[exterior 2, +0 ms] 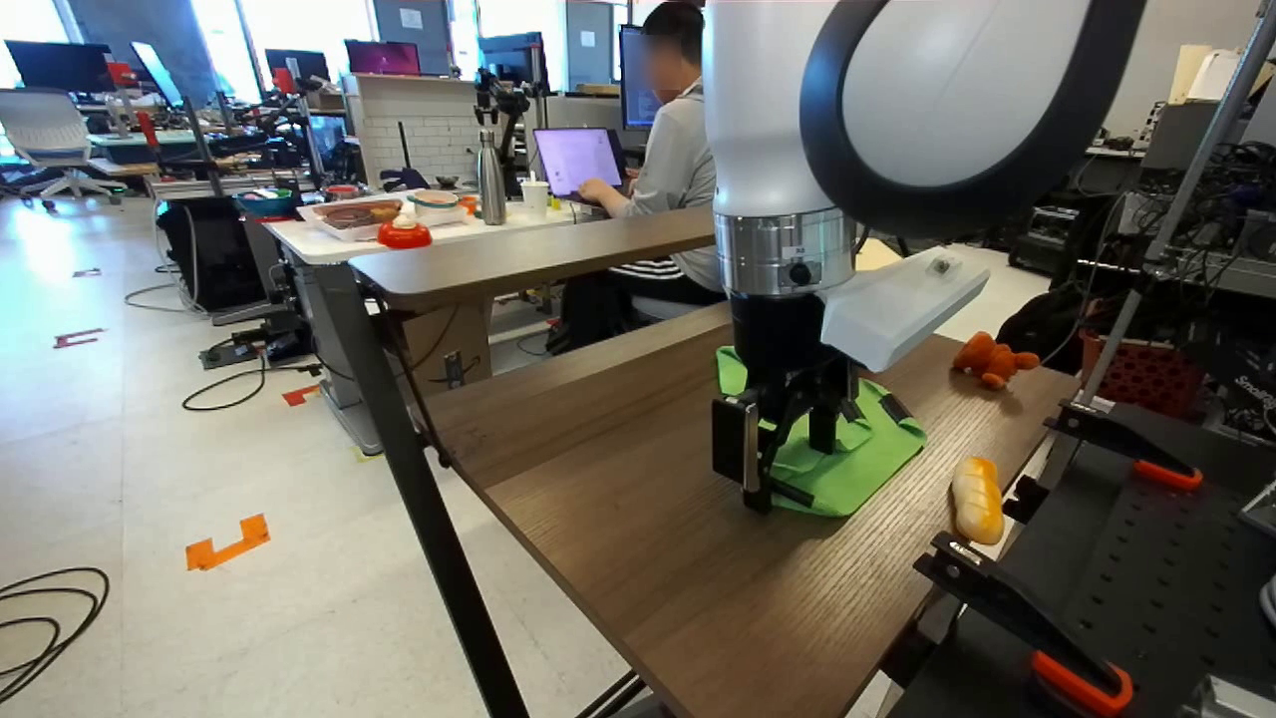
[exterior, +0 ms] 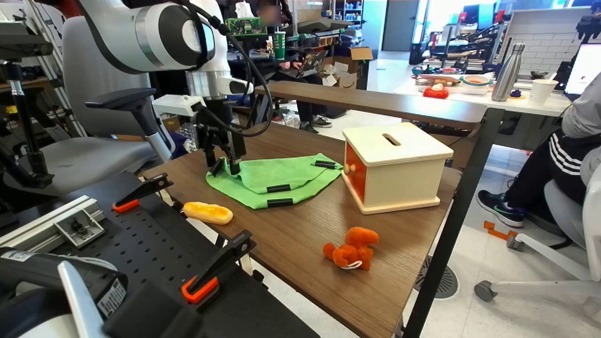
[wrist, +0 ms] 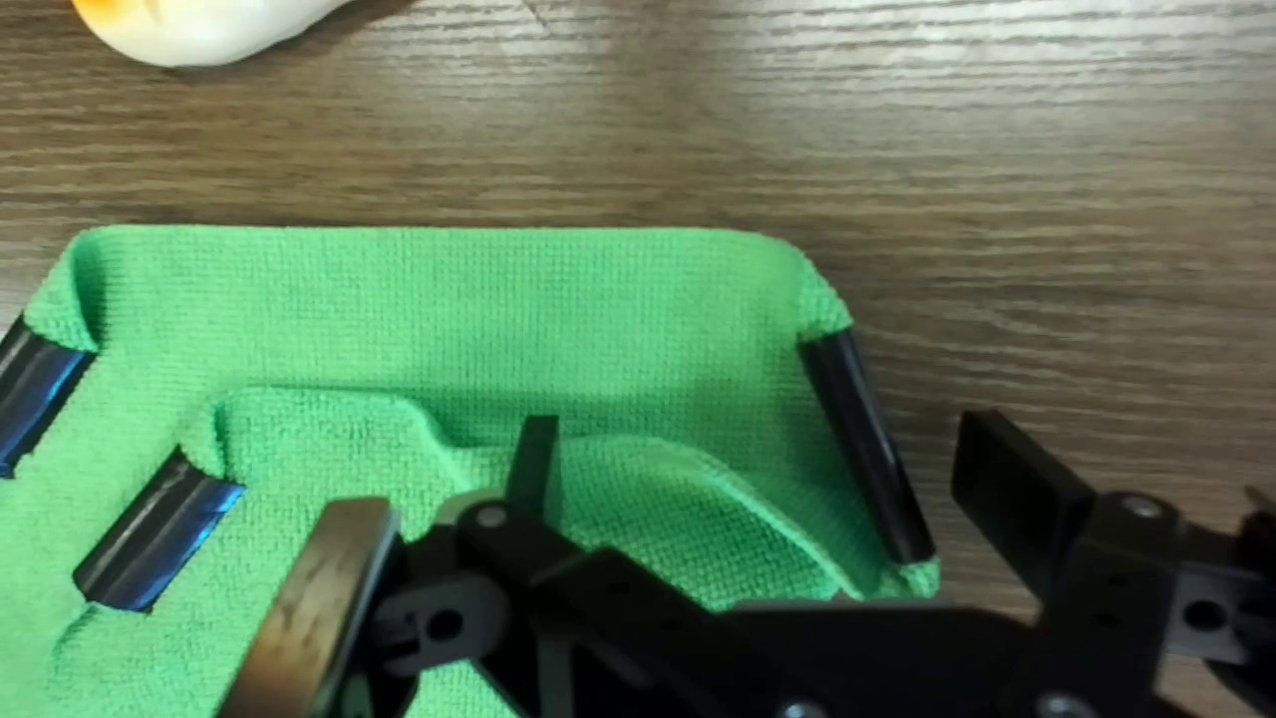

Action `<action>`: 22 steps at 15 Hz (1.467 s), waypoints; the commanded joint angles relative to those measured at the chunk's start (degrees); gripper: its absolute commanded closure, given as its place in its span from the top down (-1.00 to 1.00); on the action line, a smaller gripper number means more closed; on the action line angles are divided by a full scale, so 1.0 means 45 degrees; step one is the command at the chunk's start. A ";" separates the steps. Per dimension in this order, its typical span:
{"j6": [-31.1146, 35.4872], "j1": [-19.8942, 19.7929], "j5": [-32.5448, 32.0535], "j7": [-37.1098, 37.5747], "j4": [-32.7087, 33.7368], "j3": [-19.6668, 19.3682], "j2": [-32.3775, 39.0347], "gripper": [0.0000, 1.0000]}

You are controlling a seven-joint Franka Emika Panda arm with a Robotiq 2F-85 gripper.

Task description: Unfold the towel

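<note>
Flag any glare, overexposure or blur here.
In an exterior view, background windows are washed out and a dark-haired person's face is blurred; in the wrist view, two glossy black strips catch bluish glare, but the lime-green cloth towel shows crisp weave.

In an exterior view, from its centre, a wooden box stands at three o'clock on the counter, an orange toy at five, a bread-like roll at eight.
</note>
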 commanded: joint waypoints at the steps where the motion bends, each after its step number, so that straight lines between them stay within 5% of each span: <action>1: -0.0021 -0.0026 -0.0011 0.0000 0.0015 0.0021 0.0000 1.00; 8: -0.0179 -0.0256 -0.0022 0.0374 -0.0786 0.0047 -0.1812 1.00; 22: -0.0179 -0.0254 -0.0020 0.0420 -0.0910 0.0043 -0.1829 1.00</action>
